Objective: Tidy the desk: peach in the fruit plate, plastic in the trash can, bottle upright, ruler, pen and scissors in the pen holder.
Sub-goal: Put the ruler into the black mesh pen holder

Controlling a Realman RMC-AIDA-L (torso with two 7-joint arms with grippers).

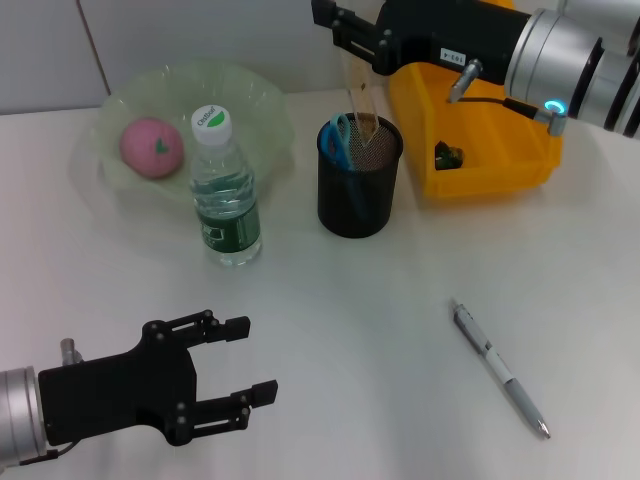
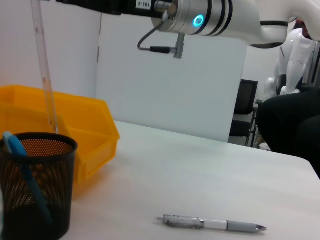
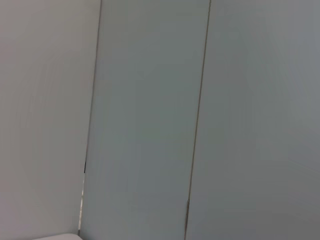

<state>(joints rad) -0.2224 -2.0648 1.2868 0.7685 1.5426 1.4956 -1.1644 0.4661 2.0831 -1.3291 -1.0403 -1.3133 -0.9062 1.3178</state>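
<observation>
Left to right across the head view: the left gripper [image 1: 243, 362] hovers low over the near desk with its fingers spread and nothing between them, idle and well apart from every object. Behind it, the pale green fruit plate [image 1: 255, 100] already holds the pink peach [image 1: 152, 147], and the water bottle [image 1: 224, 190] stands upright with its cap on, just in front of the plate's rim. At centre, the black mesh pen holder [image 1: 358, 192] contains the blue-handled scissors [image 1: 338, 141], while the clear ruler [image 1: 359, 100] stands nearly vertical with its lower end just above the holder's mouth. Its upper end rises toward the right gripper [image 1: 340, 25], high above the holder; those fingers are clamped on the ruler. The step in hand appears to be seating the ruler: it is best kept upright and lowered until its end rests on the holder's floor before letting go, clear of the scissor handles, so that it leans on the rim rather than tipping the holder. The ruler is thin, transparent and faintly graduated, as the left wrist view shows. To the right stands the yellow bin [image 1: 490, 140], serving as trash can. The grey-and-clear pen [image 1: 498, 369] lies flat on the desk, near right, not yet collected.
</observation>
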